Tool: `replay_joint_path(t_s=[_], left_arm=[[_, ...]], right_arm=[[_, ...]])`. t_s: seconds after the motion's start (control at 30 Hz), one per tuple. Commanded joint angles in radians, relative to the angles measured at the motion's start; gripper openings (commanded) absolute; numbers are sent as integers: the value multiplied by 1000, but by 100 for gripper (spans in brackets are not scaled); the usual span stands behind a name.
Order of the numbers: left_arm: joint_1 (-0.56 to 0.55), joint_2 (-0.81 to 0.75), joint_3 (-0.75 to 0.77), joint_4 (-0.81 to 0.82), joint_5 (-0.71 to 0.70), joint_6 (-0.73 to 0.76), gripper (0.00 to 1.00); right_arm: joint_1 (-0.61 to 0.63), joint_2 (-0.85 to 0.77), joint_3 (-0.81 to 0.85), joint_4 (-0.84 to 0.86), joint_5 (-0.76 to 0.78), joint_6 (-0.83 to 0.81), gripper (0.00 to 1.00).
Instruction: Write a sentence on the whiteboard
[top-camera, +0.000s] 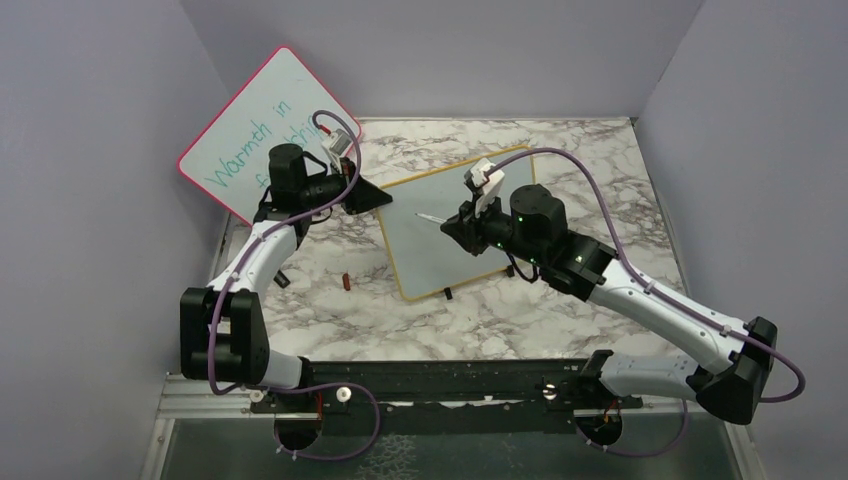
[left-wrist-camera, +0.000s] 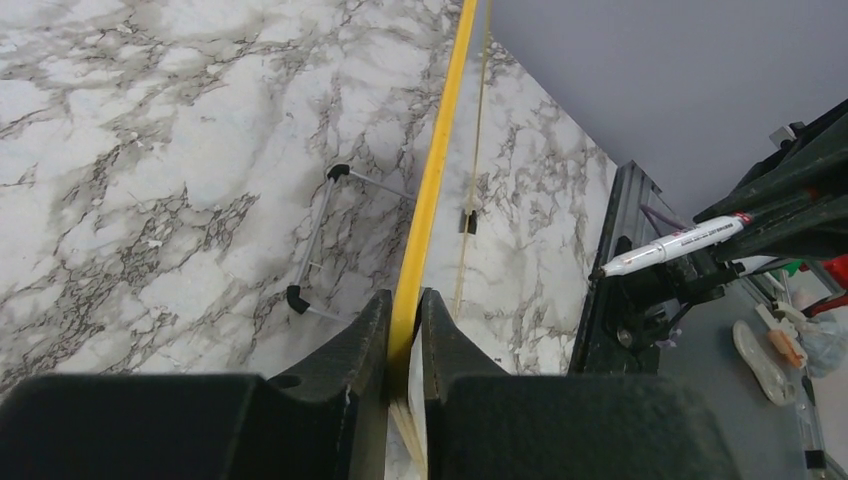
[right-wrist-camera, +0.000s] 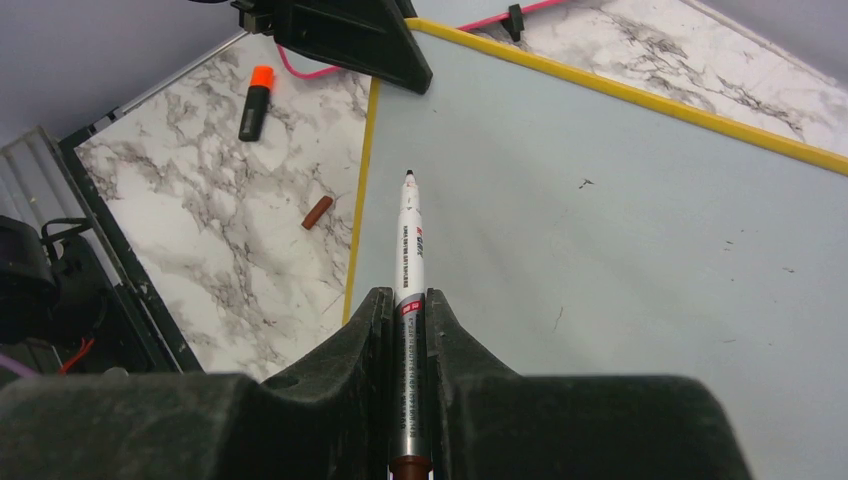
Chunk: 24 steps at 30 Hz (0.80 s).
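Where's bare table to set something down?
Free: the marble table between the whiteboard and the base rail; also the back-right corner behind the whiteboard. Crowded: left side, where the left gripper clamps the whiteboard beside the pink board, with a red-brown cap and orange-capped marker.

You're seeing yellow-framed whiteboard (top-camera: 432, 252), white grey-veined marble table (top-camera: 500, 322), pink-framed board (top-camera: 262, 105) with teal writing (top-camera: 245, 150), white marker (right-wrist-camera: 410, 250).

We've open whiteboard (top-camera: 420, 258) face ahead of marker (right-wrist-camera: 409, 240) tip. Left end effector (left-wrist-camera: 405, 318), clamped on frame, blocks its far-left corner; pink board (top-camera: 250, 120) walls off rear left. Red cap (top-camera: 345, 282) & orange marker (right-wrist-camera: 255, 90) lie on tabletop (top-camera: 480, 320) left of whiteboard; front-right tabletop's free.
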Motion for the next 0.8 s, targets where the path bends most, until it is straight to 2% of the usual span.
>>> replay_joint_path(t_s=[0.0,0.07,0.23,0.37,0.77], left_arm=[[7,-42,-32,25,28,23,10],[7,-51,-42,26,23,22,5],[6,-84,-71,32,6,18,0],[6,-107,-92,40,-7,20,0],[4,-118,-109,13,-28,42,0]], right_arm=[[10,10,36,27,36,7,1],[12,15,45,22,42,17,1],[37,15,47,37,94,29,1],[91,16,47,51,152,5,1],[278,64,37,115,463,-137,1]])
